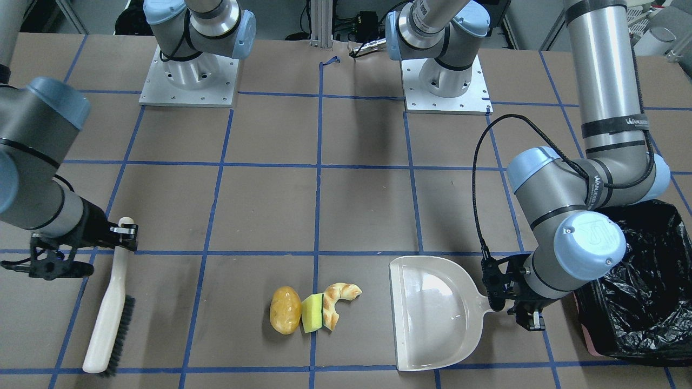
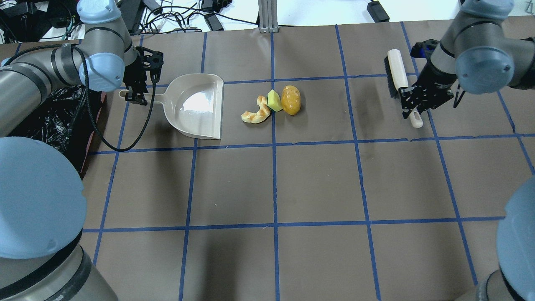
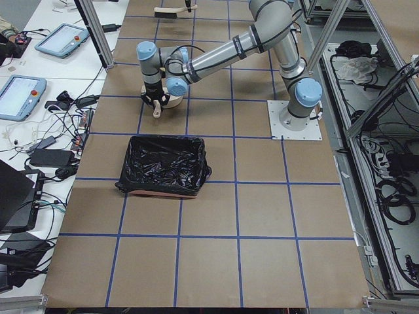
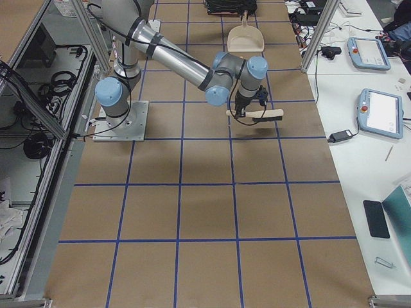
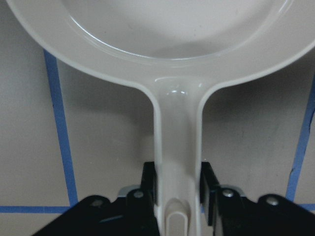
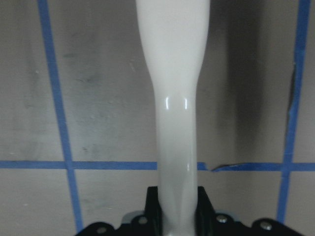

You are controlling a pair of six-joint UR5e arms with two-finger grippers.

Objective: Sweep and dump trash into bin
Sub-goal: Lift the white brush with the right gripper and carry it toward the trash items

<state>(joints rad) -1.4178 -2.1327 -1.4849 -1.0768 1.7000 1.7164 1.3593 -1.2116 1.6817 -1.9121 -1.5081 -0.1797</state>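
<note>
my left tool is clamped tight on the dustpan handle, right tool on the brush handle. trash sits on the counter between them, bin by my left arm.

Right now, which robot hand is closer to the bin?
The left one. The left gripper holds the dustpan by its handle, right beside the bin. The right gripper holds the brush across the table, past the trash.

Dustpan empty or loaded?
Empty. The dustpan is bare inside; potato, sponge and croissant lie on the table beside its mouth.
</note>
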